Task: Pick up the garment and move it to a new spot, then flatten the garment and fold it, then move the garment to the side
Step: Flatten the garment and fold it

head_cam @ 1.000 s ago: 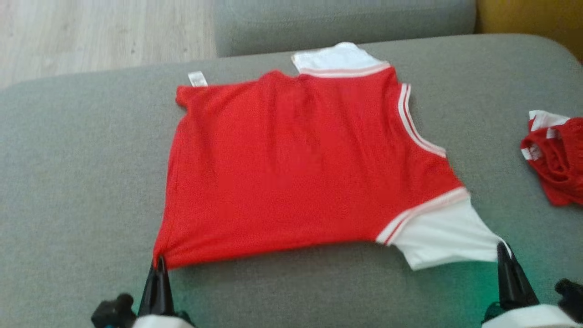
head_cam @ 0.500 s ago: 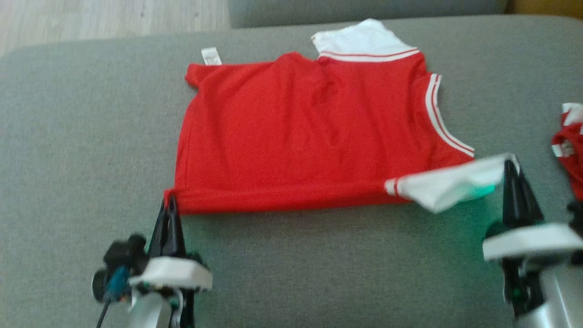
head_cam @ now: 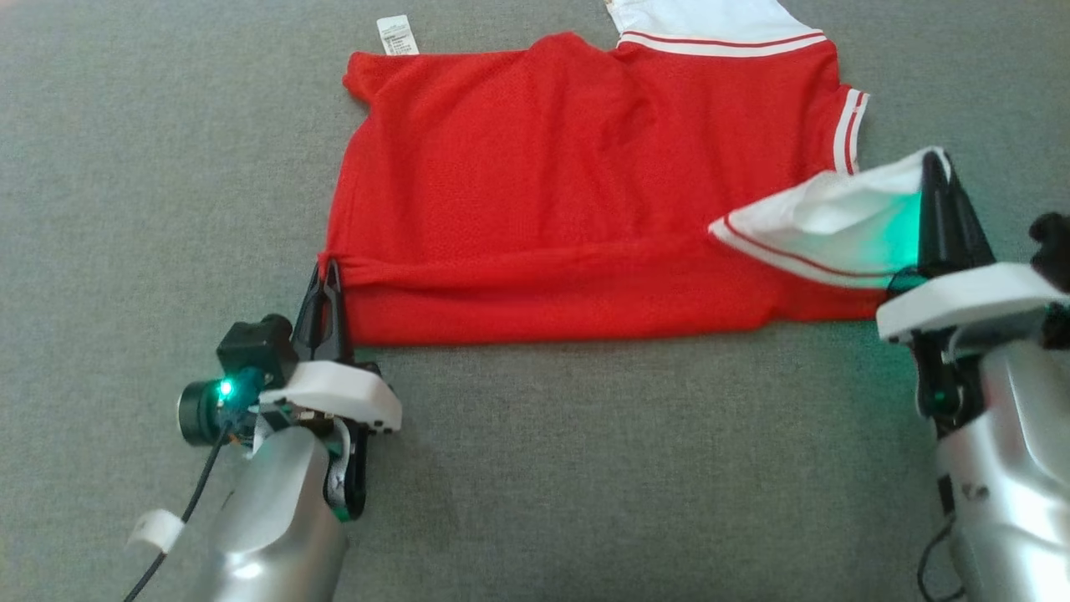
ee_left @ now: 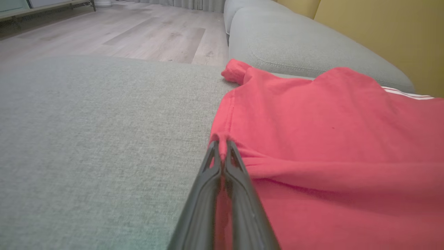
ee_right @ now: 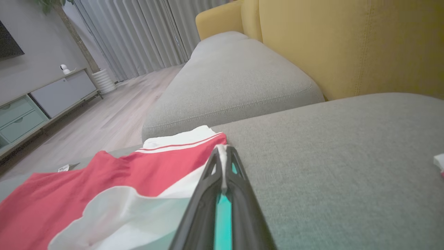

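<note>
We see one garment [head_cam: 543, 192], soft red mesh with white striped panels, spread on the grey woven cushion [head_cam: 150, 209]. Two grippers work it: the left gripper [head_cam: 328, 276] pinches its red corner at seven o'clock, and the right gripper [head_cam: 936, 163] pinches the white panel at three. Since a second ago, the near hem has lifted and doubled towards twelve.

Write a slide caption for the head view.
Left hand pinches the hem corner of the red jersey; right hand holds its white sleeve raised.
</note>
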